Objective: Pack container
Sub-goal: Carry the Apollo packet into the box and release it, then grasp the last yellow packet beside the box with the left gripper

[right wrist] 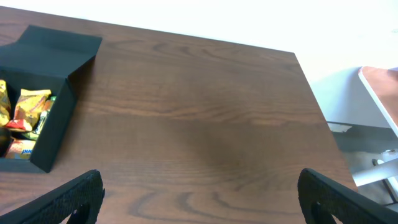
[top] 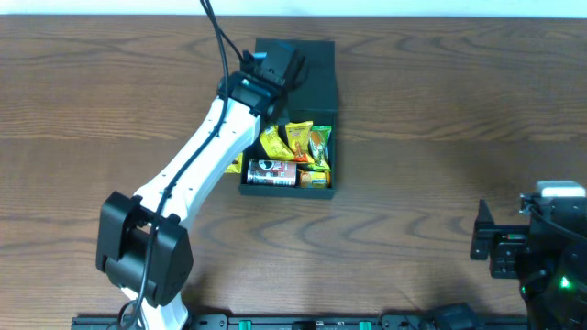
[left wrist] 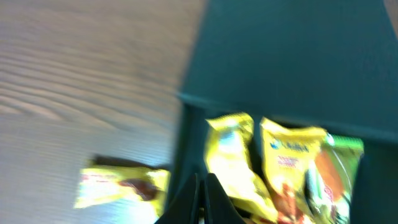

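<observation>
Container (top: 316, 78), dark teal matte open box holding snack packets (top: 298, 142); left end effector (left wrist: 204, 190) clenched, right end effector (right wrist: 202, 196) released.

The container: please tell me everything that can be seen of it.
The container is a dark teal-green rectangular box, matte and plain, and it looks like rigid card. It rests flat on the wooden table, with its hinged lid open and folded back towards the far edge. Inside lie yellow and green snack packets and a small can on its side near the front wall. The left arm reaches over its left side, its tool shut; contact cannot be told.
</observation>
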Robot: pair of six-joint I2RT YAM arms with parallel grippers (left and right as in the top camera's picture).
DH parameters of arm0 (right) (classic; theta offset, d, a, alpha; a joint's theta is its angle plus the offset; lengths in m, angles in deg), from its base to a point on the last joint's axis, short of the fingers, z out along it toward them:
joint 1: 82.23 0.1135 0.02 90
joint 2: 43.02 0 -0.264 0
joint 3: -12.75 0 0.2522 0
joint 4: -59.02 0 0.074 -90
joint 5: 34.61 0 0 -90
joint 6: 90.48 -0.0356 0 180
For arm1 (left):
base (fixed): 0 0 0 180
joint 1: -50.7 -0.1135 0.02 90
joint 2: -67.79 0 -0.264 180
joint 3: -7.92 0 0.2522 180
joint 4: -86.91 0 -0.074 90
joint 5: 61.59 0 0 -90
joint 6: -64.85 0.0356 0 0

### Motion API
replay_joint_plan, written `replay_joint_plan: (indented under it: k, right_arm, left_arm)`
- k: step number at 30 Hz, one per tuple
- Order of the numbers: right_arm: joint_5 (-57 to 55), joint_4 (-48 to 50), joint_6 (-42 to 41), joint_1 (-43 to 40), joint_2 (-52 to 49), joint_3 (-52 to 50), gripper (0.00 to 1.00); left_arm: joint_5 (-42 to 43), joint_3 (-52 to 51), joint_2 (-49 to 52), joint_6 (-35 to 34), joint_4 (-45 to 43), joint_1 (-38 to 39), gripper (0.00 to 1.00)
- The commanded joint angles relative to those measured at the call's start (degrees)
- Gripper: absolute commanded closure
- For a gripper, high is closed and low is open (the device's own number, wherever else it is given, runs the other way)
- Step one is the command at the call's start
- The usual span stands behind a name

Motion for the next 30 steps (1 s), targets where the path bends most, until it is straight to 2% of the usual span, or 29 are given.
replay_joint_plan:
  k: [1, 3, 5, 6, 7, 9, 12, 13, 15, 17, 20, 23, 28, 30]
  right_arm:
    - [-0.6, -0.1, -1.1, 0.4, 0.2, 0.3, 0.01]
    - [-0.6, -0.1, -1.1, 0.4, 0.2, 0.3, 0.01]
    - [-0.8, 0.0, -1.1, 0.4, 0.2, 0.3, 0.01]
    - [-1.0, 0.0, -1.1, 0.4, 0.2, 0.3, 0.01]
    - [-1.2, 0.0, -1.1, 0.4, 0.2, 0.3, 0.01]
    - [-1.2, 0.2, -1.1, 0.4, 0.2, 0.3, 0.01]
    - [-1.2, 0.3, -1.2, 0.4, 0.2, 0.3, 0.01]
    - [-1.2, 0.3, -1.2, 0.4, 0.2, 0.3, 0.01]
    - [-1.2, 0.2, -1.2, 0.4, 0.2, 0.3, 0.01]
    - [-1.2, 0.0, -1.7, 0.4, 0.2, 0.3, 0.01]
    - [-1.2, -0.3, -2.1, 0.4, 0.2, 0.3, 0.01]
    - [-1.2, -0.5, -2.2, 0.4, 0.2, 0.3, 0.01]
    - [-1.2, -0.5, -2.2, 0.4, 0.2, 0.3, 0.01]
    - [-1.2, -0.5, -2.2, 0.4, 0.2, 0.3, 0.01]
  left_arm:
    - [-9.5, 3.1, -1.0, 4.4, 0.9, -1.7, 0.83]
    - [-7.3, 3.3, -1.1, 13.5, 0.8, -3.1, 0.82]
    - [-2.2, 3.3, -1.1, 27.7, 2.1, -4.6, 0.71]
    - [0.0, 3.3, -1.1, 35.0, 3.7, -5.4, 0.58]
    - [1.5, 3.3, -1.1, 45.5, 7.3, -6.8, 0.54]
    - [1.9, 3.3, -1.1, 52.7, 11.1, -8.6, 0.50]
    - [6.4, 3.3, -1.0, 60.1, 13.7, -11.3, 0.41]
    - [8.7, 3.3, -1.0, 62.6, 14.2, -12.5, 0.30]
    - [12.9, 3.2, -1.0, 67.0, 14.5, -14.7, 0.22]
    - [18.9, 3.1, -1.0, 71.7, 14.8, -16.8, 0.09]
    - [28.2, 3.0, -0.8, 76.5, 14.8, -19.8, 0.07]
    - [34.2, 2.3, -0.3, 76.7, 14.9, -21.4, 0.06]
    - [34.9, -2.6, 1.5, 83.3, 14.6, -21.8, 0.10]
    - [34.9, -5.0, 2.4, 84.0, 13.7, -21.8, 0.11]
